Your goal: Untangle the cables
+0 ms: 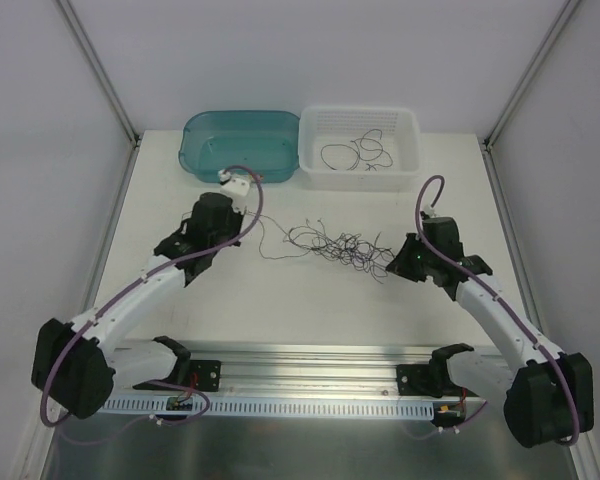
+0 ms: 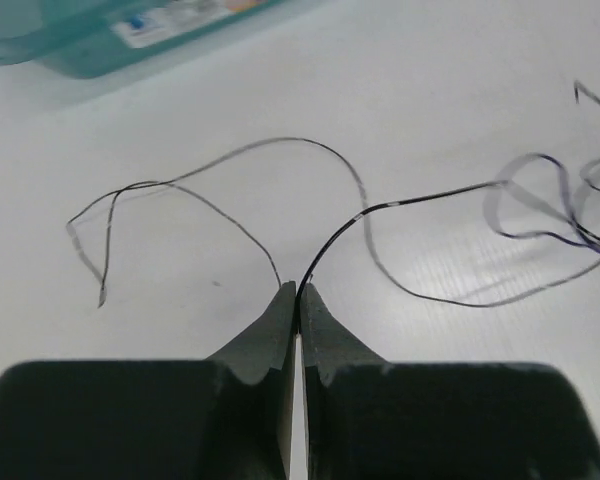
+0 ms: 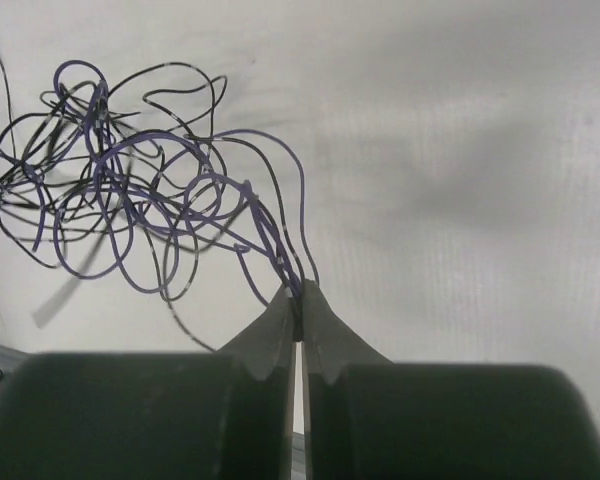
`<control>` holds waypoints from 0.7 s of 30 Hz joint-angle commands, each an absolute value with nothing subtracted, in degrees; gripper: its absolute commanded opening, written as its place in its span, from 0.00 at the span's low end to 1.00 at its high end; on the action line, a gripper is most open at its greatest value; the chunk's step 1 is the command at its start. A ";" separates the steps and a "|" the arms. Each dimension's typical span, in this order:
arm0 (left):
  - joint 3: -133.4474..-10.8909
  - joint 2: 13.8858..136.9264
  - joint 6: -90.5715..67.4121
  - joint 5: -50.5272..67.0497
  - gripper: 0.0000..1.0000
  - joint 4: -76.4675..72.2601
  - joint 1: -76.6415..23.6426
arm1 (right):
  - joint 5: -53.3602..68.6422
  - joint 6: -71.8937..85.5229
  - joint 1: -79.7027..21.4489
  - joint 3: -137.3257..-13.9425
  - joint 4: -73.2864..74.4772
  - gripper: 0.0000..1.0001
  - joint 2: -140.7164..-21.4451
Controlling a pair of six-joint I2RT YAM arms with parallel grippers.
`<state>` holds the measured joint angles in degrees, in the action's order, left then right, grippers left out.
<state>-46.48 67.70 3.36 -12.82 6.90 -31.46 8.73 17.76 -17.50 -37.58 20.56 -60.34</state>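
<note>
The cables (image 1: 335, 245) lie as a tangle of thin black and purple wires in the middle of the white table. My left gripper (image 1: 248, 228) sits at the tangle's left end. In the left wrist view it (image 2: 298, 292) is shut on one black cable (image 2: 420, 200), which runs right toward the bundle. A second thin wire (image 2: 180, 185) loops on the table just left of the fingertips. My right gripper (image 1: 388, 270) holds the tangle's right end. Its wrist view shows it (image 3: 298, 297) shut on several purple and black strands rising from the knot (image 3: 130, 190).
A white perforated basket (image 1: 310, 150) at the back holds a few loose cables (image 1: 358, 150). A teal bin (image 1: 195, 150) stands beside it on the left, and its corner (image 2: 100, 45) shows in the left wrist view. An aluminium rail (image 1: 310, 385) runs along the near edge.
</note>
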 commanded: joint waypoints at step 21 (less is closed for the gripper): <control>-45.97 58.36 -17.67 -16.35 0.00 17.84 5.98 | 2.99 13.54 4.13 -43.76 40.16 0.01 -46.76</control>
<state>-44.21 59.31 -14.83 -18.39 17.21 5.34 3.86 15.25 2.09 -40.05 37.45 -48.80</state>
